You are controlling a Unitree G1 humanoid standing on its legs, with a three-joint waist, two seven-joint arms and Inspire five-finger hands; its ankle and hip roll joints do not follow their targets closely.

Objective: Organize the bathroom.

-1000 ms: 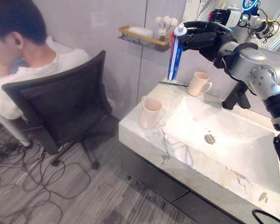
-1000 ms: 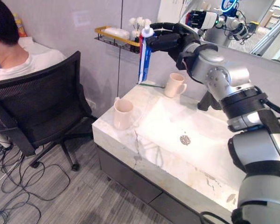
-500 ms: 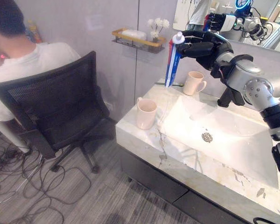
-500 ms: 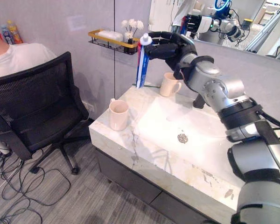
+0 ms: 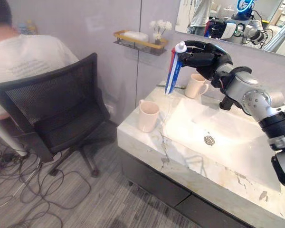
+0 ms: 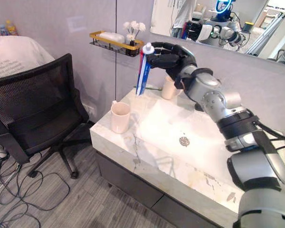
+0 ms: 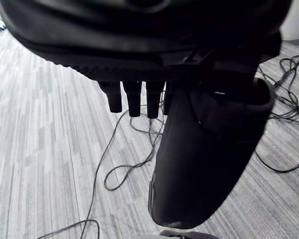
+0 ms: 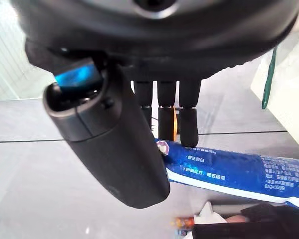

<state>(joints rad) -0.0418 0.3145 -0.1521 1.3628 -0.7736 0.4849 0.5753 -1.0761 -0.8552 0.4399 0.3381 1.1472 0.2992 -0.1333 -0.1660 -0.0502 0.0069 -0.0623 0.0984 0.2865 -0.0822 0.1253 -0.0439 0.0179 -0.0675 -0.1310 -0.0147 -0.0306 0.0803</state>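
Toothpaste tube (image 5: 173, 69), blue, red and white with a white cap uppermost, hanging upright in the air above the counter's (image 5: 147, 142) far left corner, pinched near its cap between the thumb and fingers of the right hand (image 5: 203, 54); in the right wrist view, fingers (image 8: 188, 118) curled onto the tube's blue face. Just right of the tube's lower end, a cream mug (image 5: 196, 85) standing at the back of the counter, against the wall, with a thin green item (image 6: 151, 88), too small to identify, lying beside it. Nearer the front left edge, a second mug (image 5: 147, 115), well apart from the first. Right of both mugs, a white sink (image 5: 228, 147) with a round drain (image 5: 209, 140). On the wall left of the tube, a gold-rimmed shelf (image 5: 137, 42) carrying a pale item and a small vase of white flowers (image 5: 160, 26). Above the sink, a mirror (image 6: 256, 28). Left of the counter, a black mesh chair (image 5: 52, 114) on grey floor, with a person in a white shirt (image 5: 23, 61) seated beyond its backrest. Left hand (image 7: 204, 149) over grey plank floor (image 7: 45, 149), fingers extended, holding nothing.
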